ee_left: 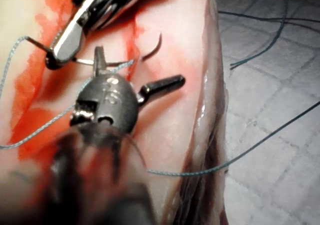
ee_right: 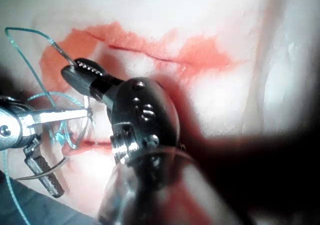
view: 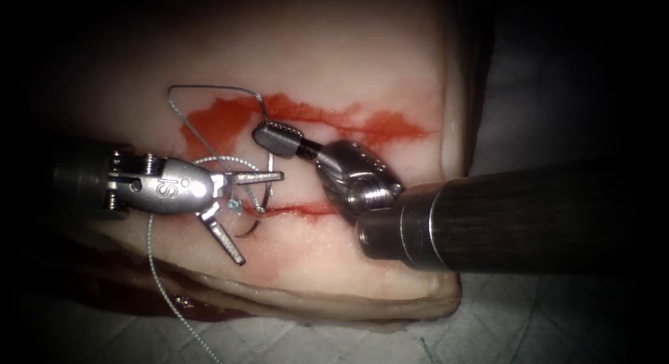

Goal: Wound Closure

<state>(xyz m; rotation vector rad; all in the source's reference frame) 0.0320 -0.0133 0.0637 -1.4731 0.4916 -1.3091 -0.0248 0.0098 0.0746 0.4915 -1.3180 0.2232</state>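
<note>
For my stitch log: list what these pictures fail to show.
- Middle of the needle: endoscope view, crossed by the open left tool's jaw; depth in the tissue unclear.
- Where the right tool grips the needle: endoscope view, hidden by its shut jaws.
- End of the thread: cut off at endoscope view's bottom edge.

Left hand [view: 240, 214] gapes wide, holding nothing; right hand [view: 268, 136] is clamped closed, angled up-left.

Pale quilted cloth [ee_left: 280, 150] beneath and beside, dim toward the edges
</note>
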